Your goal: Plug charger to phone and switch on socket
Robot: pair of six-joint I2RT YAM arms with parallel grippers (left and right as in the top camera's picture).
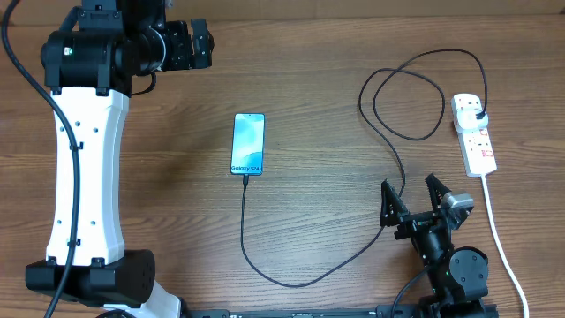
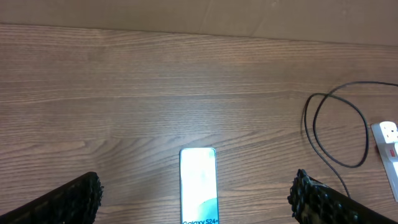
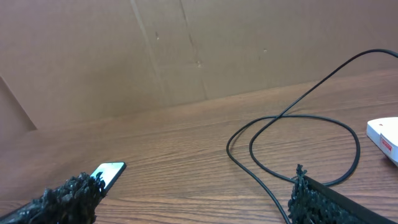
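Observation:
The phone (image 1: pixel 248 144) lies flat mid-table, its screen lit, with "Galaxy" text. The black charger cable (image 1: pixel 244 212) meets the phone's near end, curves right, loops, and its black plug head (image 1: pixel 477 113) sits in the white socket strip (image 1: pixel 478 146) at the right. My left gripper (image 1: pixel 201 46) is open and empty, raised at the far left; its view shows the phone (image 2: pixel 198 177) between its spread fingers (image 2: pixel 195 194). My right gripper (image 1: pixel 412 196) is open and empty near the front, beside the cable (image 3: pixel 292 118). Its view also shows the phone (image 3: pixel 109 172) and the socket's edge (image 3: pixel 384 134).
The socket's thick white cord (image 1: pixel 496 230) runs toward the front edge, right of my right arm. The cable's loops (image 1: pixel 406 97) lie left of the socket. A brown cardboard wall (image 3: pixel 186 50) stands behind the table.

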